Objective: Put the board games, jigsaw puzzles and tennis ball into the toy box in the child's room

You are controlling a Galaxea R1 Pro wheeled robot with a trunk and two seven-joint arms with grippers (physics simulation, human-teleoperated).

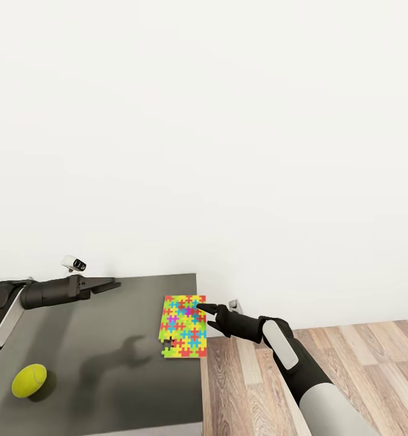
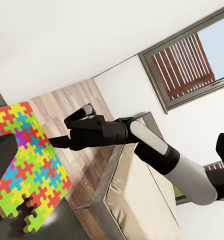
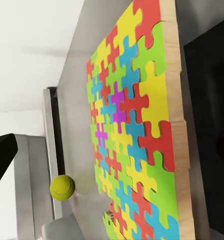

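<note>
At the table's (image 1: 107,339) edge, our right gripper (image 1: 208,312), jaws spread, should straddle the jigsaw puzzle (image 1: 183,327) squarely before clamping.

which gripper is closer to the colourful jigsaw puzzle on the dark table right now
Right. The right gripper is at the flat multicolour jigsaw puzzle, at its right edge by the dark grey table side. The left gripper hovers well off over the table's far part.

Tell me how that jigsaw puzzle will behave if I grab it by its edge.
The jigsaw puzzle looks like a thin flat board with a wooden edge, so probably stiff, not floppy. It overhangs the dark table edge near the right gripper, so a push could tip it off. Pieces may be loose.
</note>
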